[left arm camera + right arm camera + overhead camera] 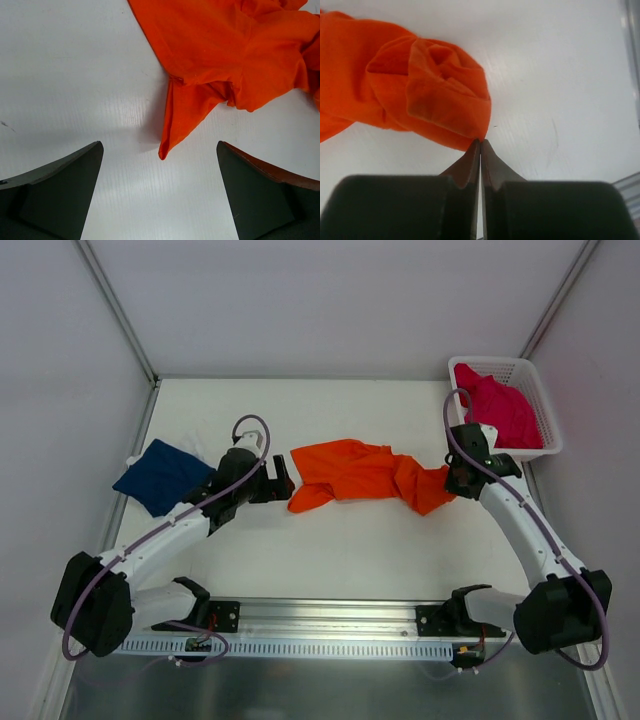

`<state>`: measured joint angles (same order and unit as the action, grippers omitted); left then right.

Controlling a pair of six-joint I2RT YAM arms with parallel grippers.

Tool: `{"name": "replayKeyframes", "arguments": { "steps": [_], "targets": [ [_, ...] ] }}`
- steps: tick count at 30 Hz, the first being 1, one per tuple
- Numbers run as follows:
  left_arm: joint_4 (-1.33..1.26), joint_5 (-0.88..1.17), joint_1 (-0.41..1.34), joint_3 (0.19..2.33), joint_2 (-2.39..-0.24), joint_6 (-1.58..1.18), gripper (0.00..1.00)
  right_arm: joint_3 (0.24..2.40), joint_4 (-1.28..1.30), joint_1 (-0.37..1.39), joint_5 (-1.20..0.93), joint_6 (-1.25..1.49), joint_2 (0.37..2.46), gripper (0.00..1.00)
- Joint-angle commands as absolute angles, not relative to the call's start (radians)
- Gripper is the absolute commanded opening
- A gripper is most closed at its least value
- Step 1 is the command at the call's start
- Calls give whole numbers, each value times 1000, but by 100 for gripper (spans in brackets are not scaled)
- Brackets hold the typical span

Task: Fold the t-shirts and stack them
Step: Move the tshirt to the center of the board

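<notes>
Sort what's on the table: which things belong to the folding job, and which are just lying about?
Job: orange shirt, navy shirt, pink shirt.
Lying about: white basket, holding the pink shirt.

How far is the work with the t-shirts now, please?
Done, it seems: the navy t-shirt lies as a compact folded square at the left. In hand: the orange t-shirt, crumpled mid-table, with the right end effector shut at its edge and the left end effector open by its other end. Remaining: the magenta t-shirt, in the basket; nothing is stacked.
</notes>
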<state>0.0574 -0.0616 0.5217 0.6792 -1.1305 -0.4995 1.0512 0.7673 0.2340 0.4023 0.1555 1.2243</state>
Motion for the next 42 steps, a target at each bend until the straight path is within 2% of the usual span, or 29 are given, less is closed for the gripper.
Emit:
{"name": "replayKeyframes", "arguments": {
  "steps": [1,2,3,4,5,6,7,11,15,21,29,36,42],
  "targets": [
    [40,-29,512,745,-1173,-511,99,1037,867,255,615,206,1141,4],
    [31,-25,512,752,-1198,-509,99,1037,886,258,630,212,1137,8],
    [17,-17,512,768,-1212,-509,99,1038,937,261,647,221,1138,31],
    [11,-3,512,779,-1247,-511,99,1043,965,264,679,245,1138,46],
    [9,-3,512,791,-1267,-512,99,1045,989,274,705,262,1140,55],
    [5,24,514,813,-1287,-514,99,1045,1024,287,741,279,1135,87],
    [3,37,514,821,-1310,-512,99,1043,1023,302,745,288,1126,90],
    [-107,84,515,825,-1400,-503,99,1022,858,363,628,192,1025,94],
    [-163,91,517,836,-1462,-505,99,1008,636,364,349,109,989,91],
    [-183,90,515,882,-1571,-511,98,1097,523,364,204,42,1210,86],
    [-258,127,515,896,-1628,-520,95,1262,472,364,178,9,1526,79],
    [-302,181,515,913,-1638,-560,81,1293,448,362,176,9,1631,79],
    [-291,198,515,934,-1701,-584,61,1279,440,362,172,9,1654,78]
  ]
}}
